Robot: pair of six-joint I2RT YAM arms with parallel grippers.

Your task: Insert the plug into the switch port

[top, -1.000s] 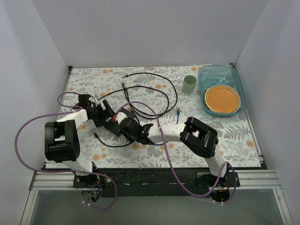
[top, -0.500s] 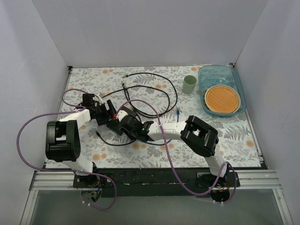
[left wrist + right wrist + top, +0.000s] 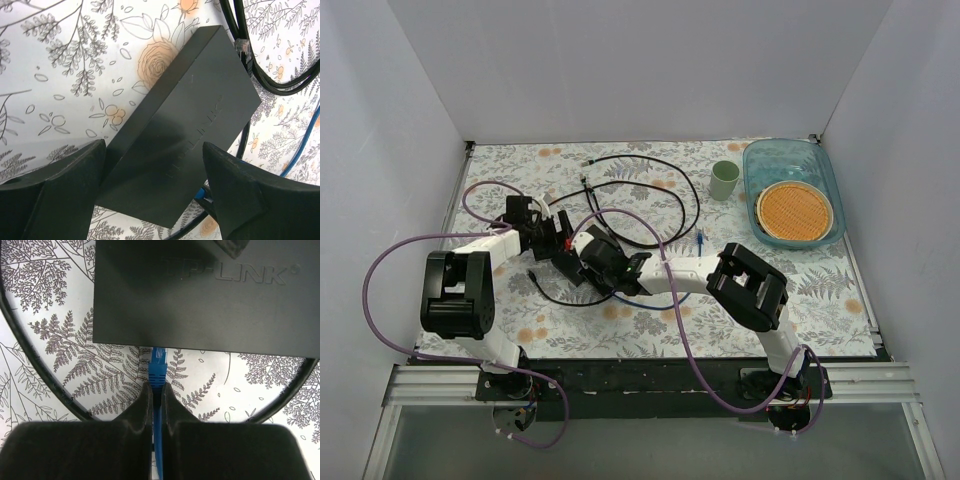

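The blue plug (image 3: 158, 367) lay in the centre of the right wrist view, its tip meeting the lower edge of the switch (image 3: 205, 295); the switch port itself was hidden there. Its long axis pointed straight up the frame. Your right gripper (image 3: 157, 390) pinched it from below; your left gripper (image 3: 152, 152) clasped the switch.

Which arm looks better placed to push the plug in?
Right. The right gripper pinches the blue plug, its tip at the edge of the switch; the left gripper holds the switch.
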